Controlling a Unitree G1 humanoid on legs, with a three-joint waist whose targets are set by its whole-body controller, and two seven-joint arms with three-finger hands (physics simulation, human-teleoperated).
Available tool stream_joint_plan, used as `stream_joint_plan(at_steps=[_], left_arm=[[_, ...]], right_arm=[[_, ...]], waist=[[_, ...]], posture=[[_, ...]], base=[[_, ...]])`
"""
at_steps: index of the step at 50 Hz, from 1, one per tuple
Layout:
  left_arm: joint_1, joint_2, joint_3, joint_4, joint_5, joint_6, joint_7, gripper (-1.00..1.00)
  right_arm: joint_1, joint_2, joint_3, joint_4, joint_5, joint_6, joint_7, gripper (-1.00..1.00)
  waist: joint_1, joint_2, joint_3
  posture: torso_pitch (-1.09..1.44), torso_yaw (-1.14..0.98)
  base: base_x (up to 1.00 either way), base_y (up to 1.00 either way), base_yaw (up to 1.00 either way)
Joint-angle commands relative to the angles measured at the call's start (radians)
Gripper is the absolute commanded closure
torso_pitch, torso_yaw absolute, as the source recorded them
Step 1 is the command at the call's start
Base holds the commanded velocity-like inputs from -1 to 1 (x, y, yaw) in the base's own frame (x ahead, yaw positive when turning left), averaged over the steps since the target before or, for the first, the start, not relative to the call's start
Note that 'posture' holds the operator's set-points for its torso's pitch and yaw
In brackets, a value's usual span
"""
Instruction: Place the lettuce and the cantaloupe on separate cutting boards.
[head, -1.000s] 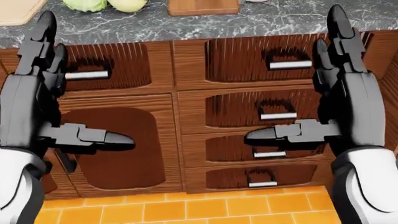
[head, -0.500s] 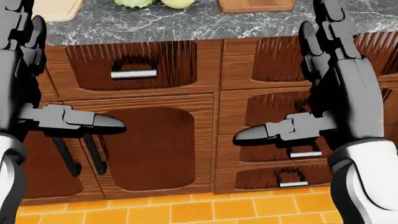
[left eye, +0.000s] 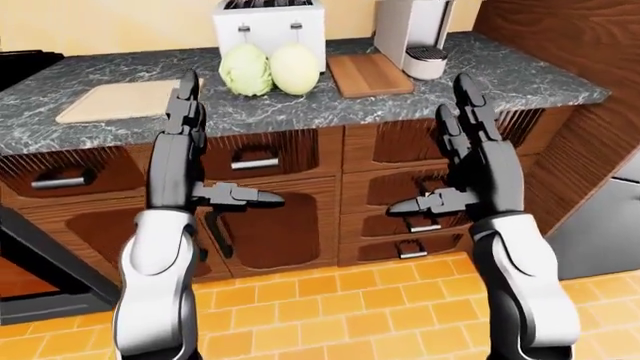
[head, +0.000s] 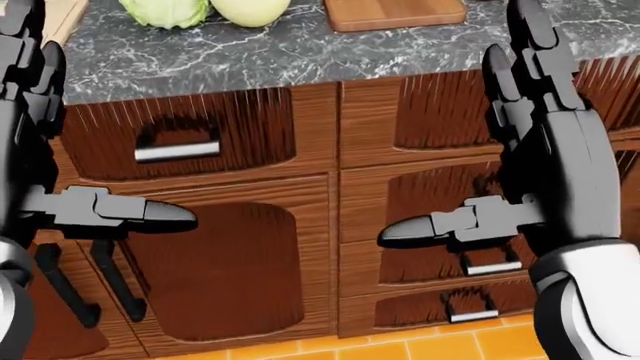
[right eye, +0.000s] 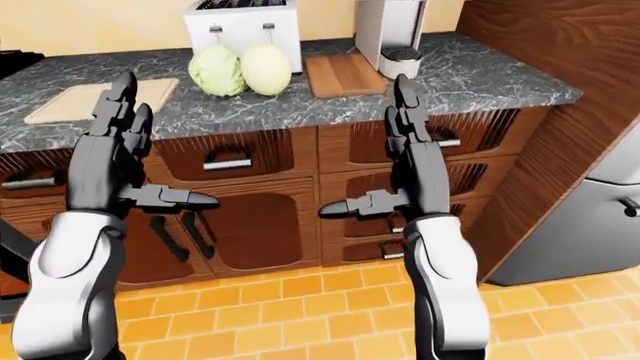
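in the left-eye view, the left hand (left eye: 183, 161) and right hand (left eye: 478, 169) are raised with fingers spread, holding nothing; the lettuce (left eye: 245, 69) and cantaloupe (left eye: 294, 67) sit touching on the counter (left eye: 500, 79) above and beyond them, nearer the left hand. in the head view both lie up and right of that hand. in the right-eye view, a pale cutting board (right eye: 85, 98) lies just beyond the left hand and a darker cutting board (right eye: 343, 73) above the right.

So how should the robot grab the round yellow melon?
Probably cup the cantaloupe round its bare right side. It is smooth and egg-shaped with no handle, the lettuce sits close on its left, and the toaster stands behind.
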Motion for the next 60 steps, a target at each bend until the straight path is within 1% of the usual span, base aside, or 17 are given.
stream_joint_plan(at_steps=[1, 4, 7, 9, 12, 16, 18, 19, 20, 29, 33, 39, 40, 43, 48, 53, 60], left_arm=[[-0.028, 0.006, 0.002, -0.03, 0.001, -0.039, 0.004, -1.0], [-0.02, 0.006, 0.001, -0.025, 0.006, -0.051, 0.004, -1.0], [-0.016, 0.006, 0.003, -0.025, 0.01, -0.053, 0.003, -1.0], [-0.016, 0.005, 0.001, -0.027, 0.013, -0.052, 0.003, -1.0], [-0.012, 0.004, 0.0, -0.028, 0.018, -0.054, 0.003, -1.0], [-0.012, 0.003, -0.003, -0.033, 0.025, -0.05, 0.002, -1.0], [-0.012, 0.003, -0.001, -0.038, 0.03, -0.047, 0.001, -1.0], [-0.011, 0.003, -0.002, -0.038, 0.032, -0.047, 0.001, -1.0], [-0.012, 0.002, -0.001, -0.039, 0.033, -0.047, 0.001, -1.0], [-0.024, 0.025, 0.023, -0.098, 0.035, 0.011, -0.016, -1.0], [-0.022, 0.04, 0.037, -0.182, 0.039, 0.076, -0.031, -1.0], [-0.014, 0.057, 0.055, -0.265, 0.049, 0.138, -0.044, -1.0], [-0.016, 0.057, 0.054, -0.271, 0.051, 0.145, -0.046, -1.0], [-0.019, 0.062, 0.057, -0.285, 0.06, 0.156, -0.053, -1.0], [-0.009, 0.057, 0.06, -0.267, 0.064, 0.131, -0.051, -1.0], [-0.007, 0.059, 0.062, -0.266, 0.07, 0.128, -0.052, -1.0], [0.008, 0.048, 0.058, -0.239, 0.071, 0.093, -0.046, -1.0]], right_arm=[[-0.025, -0.005, -0.007, -0.037, -0.001, -0.047, 0.0, -1.0], [-0.02, 0.003, -0.005, -0.03, 0.002, -0.074, -0.001, -1.0], [-0.016, 0.001, -0.003, -0.019, -0.012, -0.087, -0.005, -1.0], [-0.017, -0.001, -0.001, -0.028, -0.02, -0.088, -0.003, -1.0], [-0.011, -0.002, -0.001, -0.031, -0.027, -0.093, 0.005, -1.0], [-0.005, 0.001, -0.003, -0.03, -0.029, -0.101, 0.012, -1.0], [-0.002, 0.001, -0.002, -0.037, -0.031, -0.099, 0.016, -1.0], [-0.001, 0.002, -0.006, -0.037, -0.025, -0.098, 0.018, -1.0], [0.001, 0.002, -0.007, -0.035, -0.025, -0.101, 0.018, -1.0], [-0.026, -0.007, -0.012, -0.104, -0.024, -0.036, -0.002, -1.0], [-0.027, -0.011, -0.003, -0.117, -0.048, -0.033, 0.016, -1.0], [-0.032, -0.008, -0.005, -0.122, -0.045, -0.032, 0.018, -1.0], [-0.033, -0.008, -0.008, -0.123, -0.043, -0.032, 0.018, -1.0], [-0.03, -0.01, -0.008, -0.118, -0.042, -0.043, 0.019, -1.0], [-0.02, -0.006, -0.006, -0.111, -0.039, -0.057, 0.023, -1.0], [-0.013, -0.001, -0.002, -0.097, -0.043, -0.075, 0.022, -1.0], [0.001, 0.002, -0.002, -0.081, -0.04, -0.093, 0.024, -1.0]], waist=[[-0.002, -0.001, -0.019], [-0.008, 0.0, -0.034], [-0.009, -0.064, 0.011], [-0.026, -0.078, -0.031], [-0.005, -0.112, -0.018], [0.023, -0.075, -0.023], [0.044, -0.024, -0.02], [0.059, 0.025, -0.026], [0.045, -0.02, -0.014], [0.018, -0.008, -0.025], [0.013, -0.025, -0.048], [-0.002, -0.116, -0.051], [-0.003, -0.079, -0.05], [0.0, -0.097, -0.055], [0.0, -0.063, -0.037], [-0.01, 0.022, -0.049], [0.008, -0.008, -0.044]], posture=[[0.0, 0.0], [0.0, 0.0], [0.0, 0.0], [0.0, 0.0], [0.0, 0.0], [0.0, 0.0], [0.0, 0.0], [0.0, 0.0], [0.0, 0.0], [0.0, 0.0], [0.0, 0.0], [0.0, 0.0], [0.0, 0.0], [0.0, 0.0], [0.0, 0.0], [0.0, 0.0], [0.0, 0.0]], base=[[0.26, 0.0, 0.0], [0.27, 0.0, 0.0], [0.07, 0.0, 0.0], [0.0, 0.01, 0.0], [0.0, 0.3, 0.0], [0.0, 0.38, 0.0], [0.0, 0.39, 0.0], [0.0, 0.39, 0.0], [0.0, 0.38, 0.0], [0.0, 0.17, 0.0], [0.0, 0.0, 0.03], [0.0, 0.0, 0.26], [0.0, 0.0, 0.36], [0.0, 0.0, 0.36], [0.0, 0.0, 0.36], [0.0, 0.0, 0.35], [0.0, 0.0, 0.36]])
